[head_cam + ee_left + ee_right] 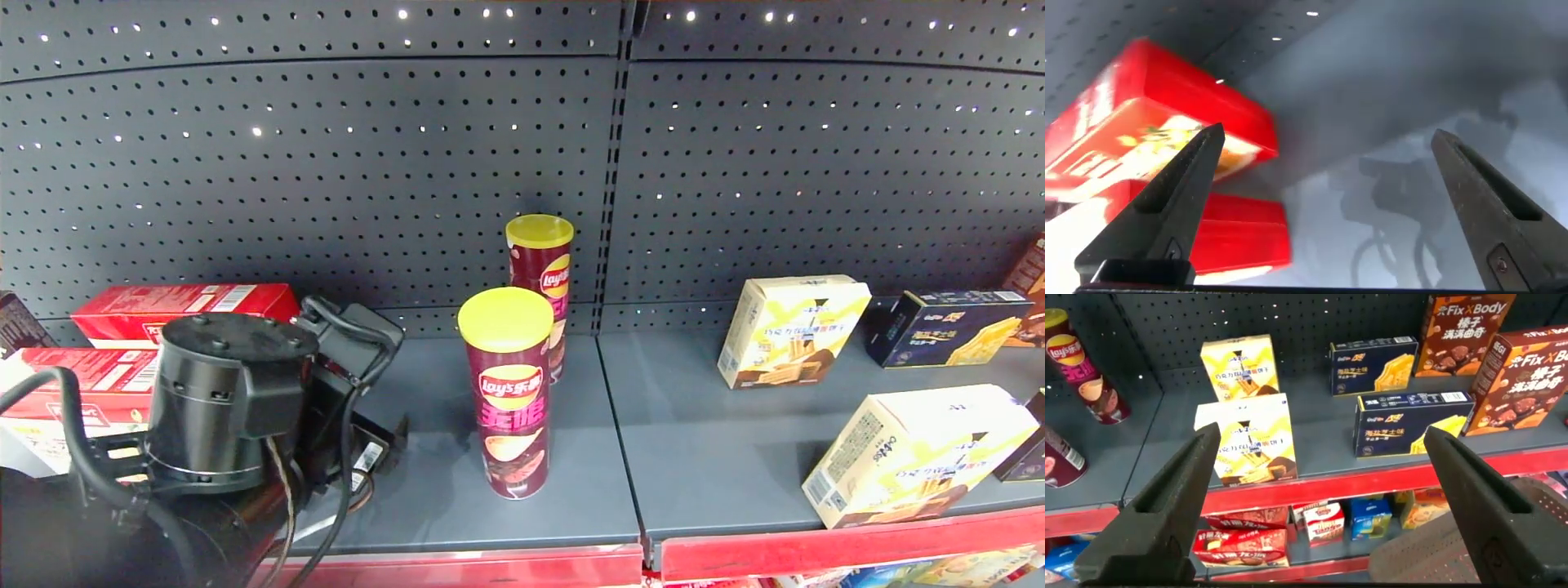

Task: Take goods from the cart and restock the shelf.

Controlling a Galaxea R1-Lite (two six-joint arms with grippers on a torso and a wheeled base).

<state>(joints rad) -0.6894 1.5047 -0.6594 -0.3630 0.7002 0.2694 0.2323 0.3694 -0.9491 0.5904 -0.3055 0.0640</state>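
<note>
- At the left claw (1327,131): spread wide, nothing gripped, low over the grey shelf (702,441) board.
- Just ahead of that claw and beside one finger (1167,204): the rear red box (1151,122) by the pegboard (367,163), with the front red box (1241,237) nearer; both lying flat, to the claw's left in the head view.
- Straight ahead between its fingers: bare grey board.
- To the right of the left claw, apart from it: the front chip can (510,392), upright with a yellow lid, standing mid-depth on the board.
- Behind that: the rear chip can (540,278), upright, close to the pegboard.
- At the right claw (1321,431): parted just as far, empty, held back from the shelf front and facing it.
- Ahead of this claw, just past one finger: the front yellow box (1248,449) near the shelf's red edge, with the rear yellow box (1239,367) behind it by the back wall.
- Ahead between its fingers: the front blue box (1413,420) and the rear blue box (1373,366), one behind the other.
- Beyond the other finger: two brown boxes (1527,376) standing upright.
- Farther out than the yellow boxes, well apart from the right claw: both chip cans.
- Below the claw's level: small packs (1323,523) on a lower shelf.
</note>
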